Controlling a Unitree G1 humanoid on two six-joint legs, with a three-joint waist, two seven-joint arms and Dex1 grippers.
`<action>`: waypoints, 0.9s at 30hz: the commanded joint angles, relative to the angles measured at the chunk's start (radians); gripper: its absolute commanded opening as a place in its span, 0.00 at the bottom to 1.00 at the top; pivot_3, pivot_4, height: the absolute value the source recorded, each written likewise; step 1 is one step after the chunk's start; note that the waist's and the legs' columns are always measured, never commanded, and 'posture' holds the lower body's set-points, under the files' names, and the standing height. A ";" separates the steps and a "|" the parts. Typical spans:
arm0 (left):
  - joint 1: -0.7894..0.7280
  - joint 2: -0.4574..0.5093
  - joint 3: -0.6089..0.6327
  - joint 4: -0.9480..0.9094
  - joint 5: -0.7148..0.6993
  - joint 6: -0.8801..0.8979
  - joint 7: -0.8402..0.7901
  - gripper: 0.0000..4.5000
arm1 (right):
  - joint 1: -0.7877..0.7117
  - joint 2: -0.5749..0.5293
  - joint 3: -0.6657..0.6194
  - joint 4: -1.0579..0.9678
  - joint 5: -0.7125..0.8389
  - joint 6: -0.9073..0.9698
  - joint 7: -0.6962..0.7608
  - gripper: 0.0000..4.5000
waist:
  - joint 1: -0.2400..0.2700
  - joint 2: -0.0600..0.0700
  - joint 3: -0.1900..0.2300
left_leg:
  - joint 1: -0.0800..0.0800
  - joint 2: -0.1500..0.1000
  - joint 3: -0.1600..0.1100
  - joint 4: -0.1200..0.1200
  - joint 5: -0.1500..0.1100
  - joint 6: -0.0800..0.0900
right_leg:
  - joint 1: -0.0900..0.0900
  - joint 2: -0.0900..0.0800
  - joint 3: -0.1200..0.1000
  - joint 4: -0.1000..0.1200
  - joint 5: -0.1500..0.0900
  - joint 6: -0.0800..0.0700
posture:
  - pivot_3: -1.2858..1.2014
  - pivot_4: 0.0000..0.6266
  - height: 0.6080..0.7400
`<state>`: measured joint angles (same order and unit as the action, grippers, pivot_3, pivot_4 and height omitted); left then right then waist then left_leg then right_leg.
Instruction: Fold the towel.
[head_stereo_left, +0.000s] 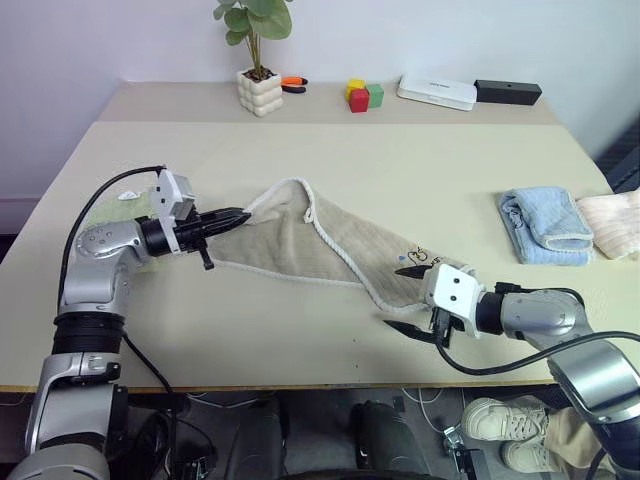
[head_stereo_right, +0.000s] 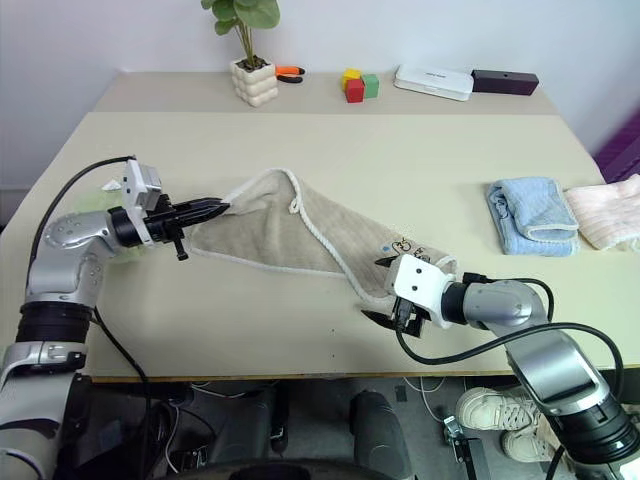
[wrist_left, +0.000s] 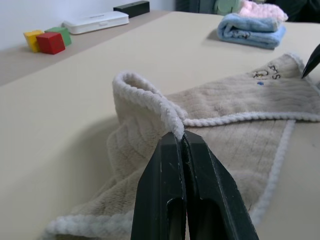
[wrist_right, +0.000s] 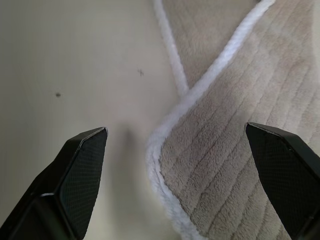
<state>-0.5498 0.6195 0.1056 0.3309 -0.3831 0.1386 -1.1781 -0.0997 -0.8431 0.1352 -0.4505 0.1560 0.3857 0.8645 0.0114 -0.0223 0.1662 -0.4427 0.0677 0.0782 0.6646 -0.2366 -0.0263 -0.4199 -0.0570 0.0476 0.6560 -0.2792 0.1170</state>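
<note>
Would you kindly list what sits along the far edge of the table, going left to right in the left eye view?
Potted plant → orange-handled tool → coloured blocks → white box → black box.

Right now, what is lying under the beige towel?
Under the towel only the table shows. The left claw lifts one edge, and bare tabletop appears in that gap. Anything beneath the flat middle part is covered.

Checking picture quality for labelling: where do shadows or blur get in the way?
Left wrist view: the towel by the left gripper is sharp, far blocks soft. Right wrist view: the open right gripper's fingers cast a faint shadow on the table. Head views: even light, no glare.
</note>
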 joint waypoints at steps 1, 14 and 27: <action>0.004 -0.002 0.015 -0.051 -0.014 -0.008 0.016 0.00 | -0.017 0.008 0.032 0.028 -0.042 -0.009 -0.002 0.88 | 0.001 0.000 0.000 | 0.000 0.000 0.000 0.000 0.000 0.000 | 0.000 0.000 0.000 0.000 0.000 0.000 | 0.52 0.24 0.96; 0.026 0.000 0.011 -0.103 -0.017 0.024 0.034 0.00 | -0.035 0.019 0.072 0.074 -0.073 0.032 0.016 0.35 | 0.000 0.000 0.000 | 0.000 0.000 0.000 0.000 0.000 0.000 | 0.000 0.000 0.000 0.000 0.000 0.000 | 0.52 0.24 0.96; 0.032 0.010 0.010 -0.107 -0.015 0.033 0.028 0.00 | -0.082 0.020 0.085 0.062 -0.043 0.177 0.063 0.02 | 0.000 -0.002 -0.001 | 0.001 0.000 0.000 0.000 0.000 0.000 | 0.001 0.000 0.000 0.000 0.000 0.000 | 0.52 0.24 0.96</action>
<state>-0.5180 0.6178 0.1044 0.2602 -0.3836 0.1707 -1.1493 -0.1815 -0.8057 0.2229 -0.3894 0.1059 0.5377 0.9153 0.0119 -0.0238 0.1652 -0.4422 0.0678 0.0780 0.6649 -0.2366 -0.0263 -0.4190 -0.0569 0.0475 0.6558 -0.2792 0.1169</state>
